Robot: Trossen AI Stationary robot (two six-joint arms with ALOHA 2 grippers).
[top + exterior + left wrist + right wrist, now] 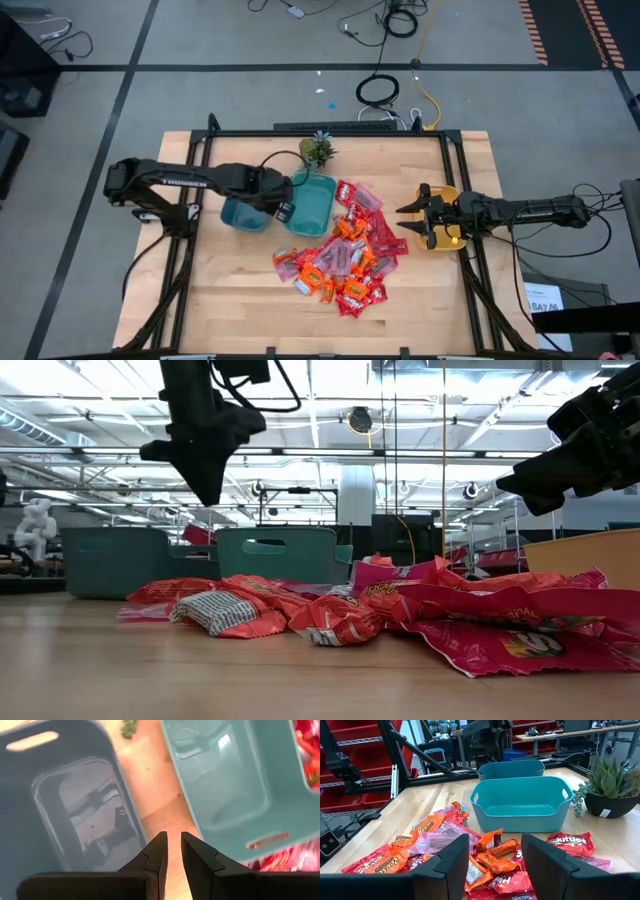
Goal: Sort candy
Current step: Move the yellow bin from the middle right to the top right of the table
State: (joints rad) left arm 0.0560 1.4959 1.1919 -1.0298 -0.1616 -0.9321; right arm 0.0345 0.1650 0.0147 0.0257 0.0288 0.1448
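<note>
The candy (345,255) lies heaped on the wooden table in red, orange and pink wrappers, right of a light teal bin (315,205) and a darker teal bin (240,213). My left gripper (283,208) hovers over the strip of table between the two bins. In the left wrist view, my left gripper (173,847) is almost shut, with only a narrow slit, and it holds nothing. My right gripper (405,220) is open and empty above the pile's right edge, beside a yellow bowl (450,238). In the right wrist view, my right gripper (495,855) points across the candy (445,840) toward the light bin (522,802).
A small green plant in a dark pot (317,150) stands behind the bins near the table's far edge. Black frame rails run along the table's left, right and far sides. Bare wood shows along the near edge and at the table's near left.
</note>
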